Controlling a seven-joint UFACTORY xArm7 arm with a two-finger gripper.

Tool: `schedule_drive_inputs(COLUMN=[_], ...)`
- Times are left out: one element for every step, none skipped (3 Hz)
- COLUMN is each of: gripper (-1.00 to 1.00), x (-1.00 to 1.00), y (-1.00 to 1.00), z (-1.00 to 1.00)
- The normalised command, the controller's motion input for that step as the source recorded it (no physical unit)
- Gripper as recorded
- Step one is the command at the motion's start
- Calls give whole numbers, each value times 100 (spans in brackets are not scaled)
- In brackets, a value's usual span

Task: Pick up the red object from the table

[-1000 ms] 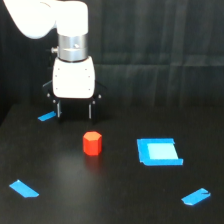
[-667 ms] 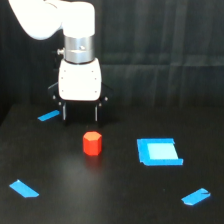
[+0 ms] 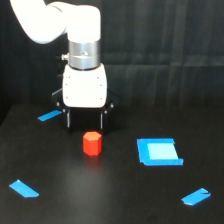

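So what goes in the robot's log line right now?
phase: approach | gripper: open, above-behind red object | red object: on table, ungrasped

Backdrop: we see a dark, near-black wall or curtain point(image 3: 165, 45) with faint vertical folds behind the scene.
Worktop: we see a wide matte black worktop point(image 3: 115, 195) filling the lower half.
Light: we note soft, even light and a dull sheen on the surface.
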Motion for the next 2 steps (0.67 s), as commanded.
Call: schedule_drive_inputs(gripper=[97,97], x=[3,-12], y=[-69,-53], z=[4,11])
